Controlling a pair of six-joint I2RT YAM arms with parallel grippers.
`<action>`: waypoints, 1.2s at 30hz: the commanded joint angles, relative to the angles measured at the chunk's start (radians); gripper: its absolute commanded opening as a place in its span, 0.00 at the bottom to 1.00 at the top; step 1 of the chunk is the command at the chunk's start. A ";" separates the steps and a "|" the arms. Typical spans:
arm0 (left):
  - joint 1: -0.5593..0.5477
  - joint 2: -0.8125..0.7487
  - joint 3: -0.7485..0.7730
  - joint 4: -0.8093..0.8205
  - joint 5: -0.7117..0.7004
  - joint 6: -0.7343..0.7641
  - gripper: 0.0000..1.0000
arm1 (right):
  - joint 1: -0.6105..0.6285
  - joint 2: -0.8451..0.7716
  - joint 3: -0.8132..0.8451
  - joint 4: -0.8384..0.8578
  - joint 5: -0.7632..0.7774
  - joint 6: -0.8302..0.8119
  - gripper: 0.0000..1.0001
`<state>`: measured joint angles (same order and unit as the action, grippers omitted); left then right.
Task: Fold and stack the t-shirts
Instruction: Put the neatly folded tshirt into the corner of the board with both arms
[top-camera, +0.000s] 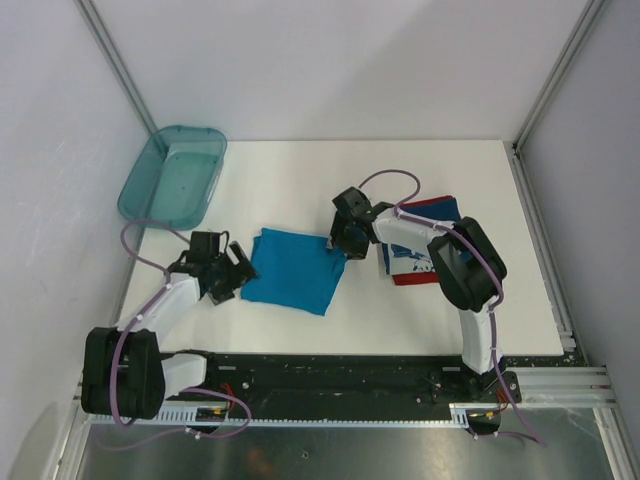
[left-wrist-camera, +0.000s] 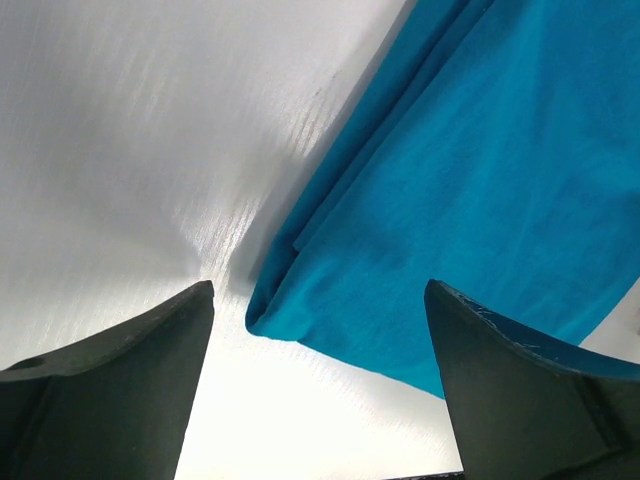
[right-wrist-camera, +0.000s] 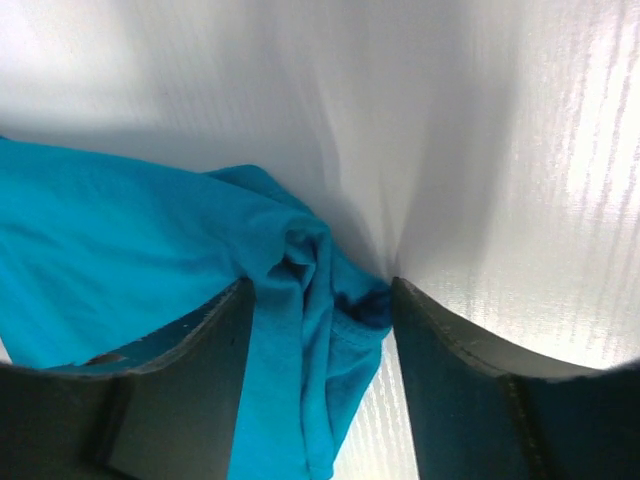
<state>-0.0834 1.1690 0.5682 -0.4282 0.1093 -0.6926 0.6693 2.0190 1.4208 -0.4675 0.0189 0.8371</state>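
The teal-blue t-shirt (top-camera: 290, 272) lies folded into a rough square at the table's middle. My left gripper (top-camera: 238, 272) is open and empty at its left edge; in the left wrist view (left-wrist-camera: 318, 287) the shirt's folded corner (left-wrist-camera: 480, 150) lies between and beyond the fingers. My right gripper (top-camera: 345, 246) is at the shirt's far right corner, closing on a bunched fold of the teal cloth (right-wrist-camera: 130, 240) that fills the gap between its fingers (right-wrist-camera: 320, 290). The folded white and dark blue printed cloth with a red edge lies to the right, partly under my right arm.
A translucent teal plastic bin (top-camera: 172, 175) stands at the table's far left corner. White walls and metal frame rails close in the table on the left, back and right. The arm bases sit on a black rail at the near edge.
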 joint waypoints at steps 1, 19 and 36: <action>0.007 0.021 -0.014 0.025 0.013 -0.018 0.89 | 0.027 0.036 -0.005 0.025 -0.007 0.021 0.57; -0.034 0.066 0.002 0.049 0.030 -0.044 0.36 | 0.035 0.021 -0.001 0.056 0.014 0.019 0.08; -0.098 -0.013 0.135 0.043 0.158 0.040 0.00 | 0.148 -0.041 0.198 -0.091 0.291 -0.154 0.00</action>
<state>-0.1520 1.1950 0.6495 -0.4030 0.2092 -0.6804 0.7906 2.0384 1.5509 -0.5091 0.1959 0.7452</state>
